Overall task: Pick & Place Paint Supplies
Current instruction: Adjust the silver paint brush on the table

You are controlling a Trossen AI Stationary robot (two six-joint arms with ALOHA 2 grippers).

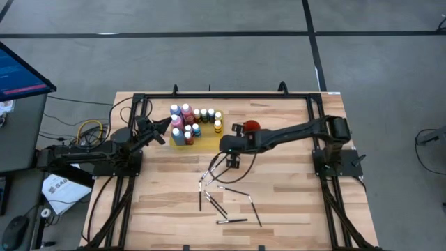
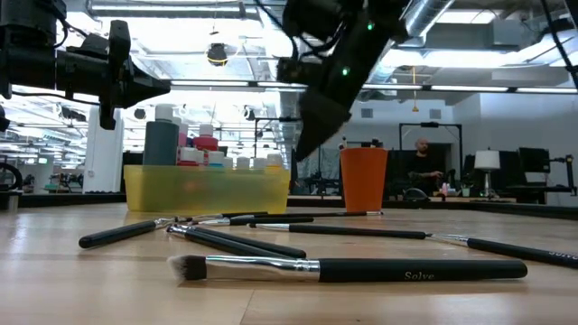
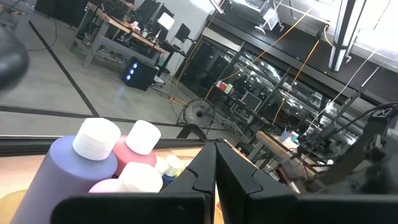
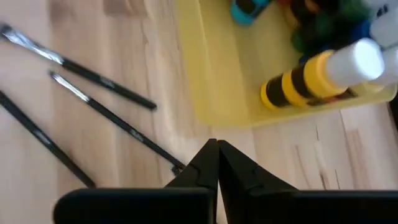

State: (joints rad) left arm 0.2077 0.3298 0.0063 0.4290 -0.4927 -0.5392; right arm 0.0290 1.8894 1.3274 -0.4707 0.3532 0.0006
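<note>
We see the paint bottles (image 1: pixel 191 122) gathered in a shallow yellow tray (image 1: pixel 205 141) toward 12 o'clock of the wooden table (image 1: pixel 279 202), slightly to the 9 o'clock side of its middle. From table height they stand upright with pale caps behind the tray's yellow front wall (image 2: pixel 208 190). An orange-red cup (image 1: pixel 249 126) stands just at 3 o'clock of the tray.

The brushes (image 1: pixel 226 199) lie scattered flat on the wood at 6 o'clock of the tray, well apart from the bottles, with a few fanned together nearer the tray. In the low view one brush (image 2: pixel 348 268) lies closest to us, bristles pointing to 9 o'clock.

Our right gripper (image 1: pixel 224 144) hangs above the table at the tray's 4 o'clock corner, between the tray and the fanned brushes. Its own camera shows its two dark fingers (image 4: pixel 214 165) pressed together with nothing between them, over bare wood beside the tray's edge, with a yellow and black bottle (image 4: pixel 314 74) standing close by in the tray.

Our left gripper (image 1: pixel 164 128) sits at 9 o'clock of the bottles, raised off the table. Its fingers (image 3: pixel 214 171) are also closed tip to tip and hold nothing, with a purple bottle (image 3: pixel 68 171) and a pink bottle (image 3: pixel 134 149) right ahead of it.
</note>
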